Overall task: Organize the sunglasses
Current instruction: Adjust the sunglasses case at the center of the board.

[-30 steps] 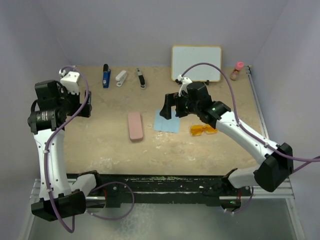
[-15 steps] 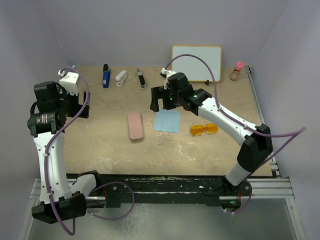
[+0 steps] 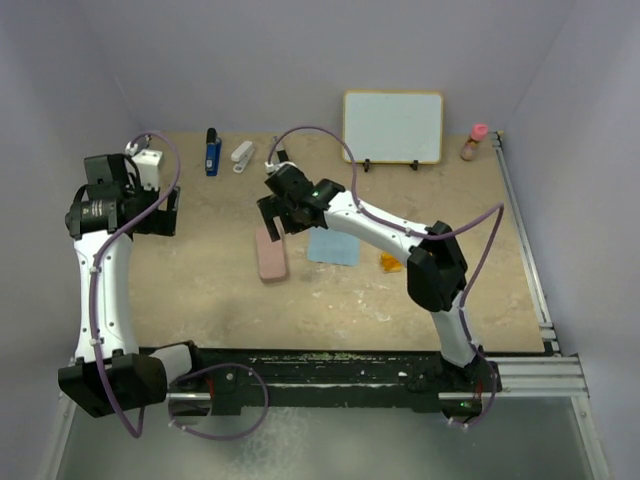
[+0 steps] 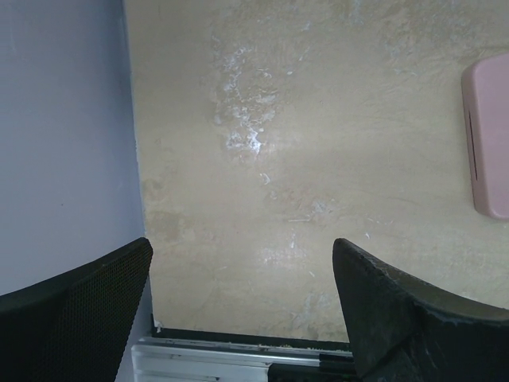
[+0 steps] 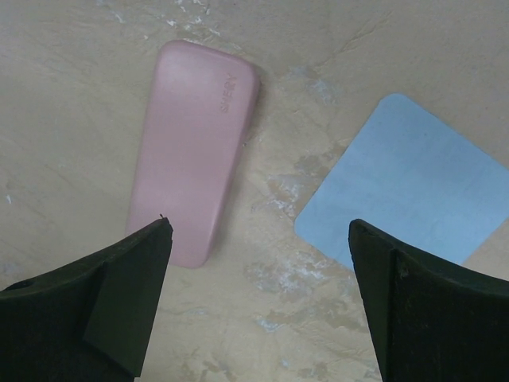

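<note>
My left gripper [image 4: 242, 263] and right gripper [image 5: 261, 231] both gape wide, empty; the right hangs by the case [image 3: 270, 256], sunglasses [image 3: 388, 263] at the case's three o'clock.

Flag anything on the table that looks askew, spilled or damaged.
Nothing spilled or broken. The sunglasses lie loose outside the closed pink case, mostly hidden behind the right arm. The blue cloth lies flat. White scuffs mark the table.
</note>
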Action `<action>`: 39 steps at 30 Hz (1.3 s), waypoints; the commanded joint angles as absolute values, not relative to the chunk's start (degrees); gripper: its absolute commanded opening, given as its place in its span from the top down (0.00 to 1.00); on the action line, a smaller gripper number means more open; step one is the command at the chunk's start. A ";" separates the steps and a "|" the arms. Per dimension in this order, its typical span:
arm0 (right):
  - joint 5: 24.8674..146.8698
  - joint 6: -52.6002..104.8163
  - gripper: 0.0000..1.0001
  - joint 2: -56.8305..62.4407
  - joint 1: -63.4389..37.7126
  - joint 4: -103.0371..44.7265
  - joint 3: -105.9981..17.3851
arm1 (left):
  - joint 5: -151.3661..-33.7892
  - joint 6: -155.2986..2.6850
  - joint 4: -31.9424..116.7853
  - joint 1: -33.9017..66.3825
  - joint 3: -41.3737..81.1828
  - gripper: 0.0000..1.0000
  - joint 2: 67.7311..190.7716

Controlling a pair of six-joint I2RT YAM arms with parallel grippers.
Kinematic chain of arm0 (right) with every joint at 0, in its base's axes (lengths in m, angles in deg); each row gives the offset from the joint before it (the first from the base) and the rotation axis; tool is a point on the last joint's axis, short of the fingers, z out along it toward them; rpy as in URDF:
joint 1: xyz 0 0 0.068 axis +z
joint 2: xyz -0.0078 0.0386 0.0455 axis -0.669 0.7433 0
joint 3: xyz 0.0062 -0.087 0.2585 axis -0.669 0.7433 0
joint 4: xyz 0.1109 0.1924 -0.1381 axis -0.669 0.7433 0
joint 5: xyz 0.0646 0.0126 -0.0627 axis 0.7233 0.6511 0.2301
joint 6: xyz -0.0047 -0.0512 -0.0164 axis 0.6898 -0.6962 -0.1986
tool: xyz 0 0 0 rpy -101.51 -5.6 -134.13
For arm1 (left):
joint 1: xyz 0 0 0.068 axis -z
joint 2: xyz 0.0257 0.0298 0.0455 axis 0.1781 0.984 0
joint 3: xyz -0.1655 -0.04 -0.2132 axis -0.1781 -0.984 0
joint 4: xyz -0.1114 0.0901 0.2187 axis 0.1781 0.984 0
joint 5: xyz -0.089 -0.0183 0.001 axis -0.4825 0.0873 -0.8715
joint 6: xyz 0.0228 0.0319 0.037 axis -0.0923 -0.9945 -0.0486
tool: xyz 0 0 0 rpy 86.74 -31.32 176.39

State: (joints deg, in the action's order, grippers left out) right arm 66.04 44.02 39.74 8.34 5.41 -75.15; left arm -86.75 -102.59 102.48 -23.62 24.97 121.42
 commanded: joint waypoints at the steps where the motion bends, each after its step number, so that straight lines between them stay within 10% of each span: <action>1: 62.06 44.21 0.04 42.06 10.98 8.89 -81.78 | -84.79 -103.80 101.05 -23.77 24.79 0.02 119.51; 39: 74.72 54.88 0.03 45.75 18.35 -4.85 -70.21 | -86.38 -104.62 106.56 -23.72 23.28 0.02 113.75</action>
